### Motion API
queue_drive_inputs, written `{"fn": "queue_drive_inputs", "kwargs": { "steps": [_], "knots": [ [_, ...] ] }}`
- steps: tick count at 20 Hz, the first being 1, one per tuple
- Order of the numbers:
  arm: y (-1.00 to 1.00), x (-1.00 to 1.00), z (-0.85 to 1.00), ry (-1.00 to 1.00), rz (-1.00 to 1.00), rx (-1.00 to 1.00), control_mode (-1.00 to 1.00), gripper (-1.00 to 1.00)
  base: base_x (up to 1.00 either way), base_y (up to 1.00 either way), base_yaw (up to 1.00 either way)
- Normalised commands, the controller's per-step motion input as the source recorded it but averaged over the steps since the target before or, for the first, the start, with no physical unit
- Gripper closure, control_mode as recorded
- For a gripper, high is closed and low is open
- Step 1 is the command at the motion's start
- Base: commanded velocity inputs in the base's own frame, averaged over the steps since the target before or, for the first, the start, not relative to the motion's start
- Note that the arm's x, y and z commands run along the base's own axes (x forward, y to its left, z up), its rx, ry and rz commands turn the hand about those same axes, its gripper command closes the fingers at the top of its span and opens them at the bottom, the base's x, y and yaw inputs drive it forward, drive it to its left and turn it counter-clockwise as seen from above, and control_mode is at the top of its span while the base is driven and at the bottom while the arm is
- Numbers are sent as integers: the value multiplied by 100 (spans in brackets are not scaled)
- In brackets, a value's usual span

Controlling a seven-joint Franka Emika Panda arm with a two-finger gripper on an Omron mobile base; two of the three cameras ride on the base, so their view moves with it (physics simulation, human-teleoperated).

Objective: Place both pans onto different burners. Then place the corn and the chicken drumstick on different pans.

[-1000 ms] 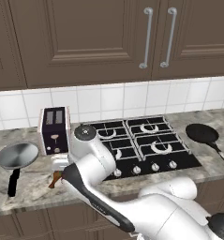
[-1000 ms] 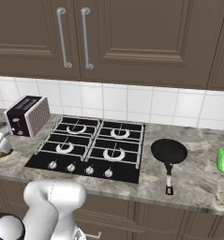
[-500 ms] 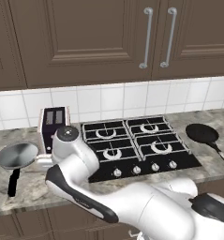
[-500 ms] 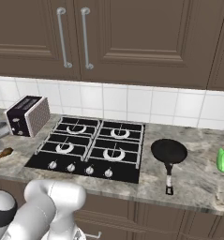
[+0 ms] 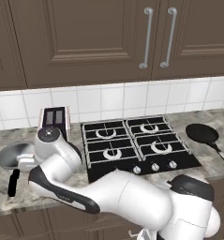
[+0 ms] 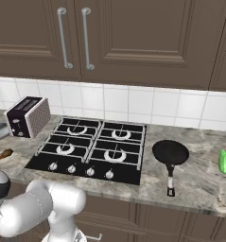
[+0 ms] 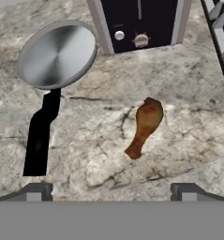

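The end effector (image 7: 111, 190) hangs above the marble table (image 7: 179, 136) with its two dark fingertips (image 7: 36, 191) spread wide apart and nothing between them, so it is released and touches nothing. Just beyond the tips, the chicken drumstick (image 7: 144, 125) lies flat on the table, its rounded meaty end toward the toaster (image 7: 139, 21) and its thinner bone end toward the end effector. To the left of the drumstick, well apart from it, rests the silvery-grey pan (image 7: 57, 54), upright on the table, with its long black handle (image 7: 41, 138) running back toward the near edge. The toaster stands behind both, close to the pan's rim.

In the left base view the same grey pan (image 5: 15, 155) sits at the far left of the table, partly hidden by the arm, with the toaster (image 5: 55, 119) behind it. The black hob (image 5: 132, 145) lies to the right of the toaster; its four burners (image 5: 153, 147) carry nothing. The all-dark pan (image 5: 202, 133) rests on the table to the right of the hob, its handle pointing toward the near edge. In the right base view a small green object (image 6: 225, 161) stands on the table farther right of that pan (image 6: 170, 152); what it is cannot be told.
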Motion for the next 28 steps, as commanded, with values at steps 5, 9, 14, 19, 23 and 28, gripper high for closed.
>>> {"fn": "queue_drive_inputs", "kwargs": {
  "steps": [5,9,14,19,23,28],
  "knots": [
    [51,15,-5,0,0,0,-100,-100,0,0,0],
    [40,15,-22,0,0,0,-100,-100,0,0,0],
    [33,7,-33,0,0,0,-100,-100,0,0,0],
    [27,14,-37,0,0,0,-100,-100,0,0,0],
    [26,28,-32,0,0,0,-100,-100,0,0,0],
    [30,32,-27,0,0,0,-100,-100,0,0,0]
  ]
}}
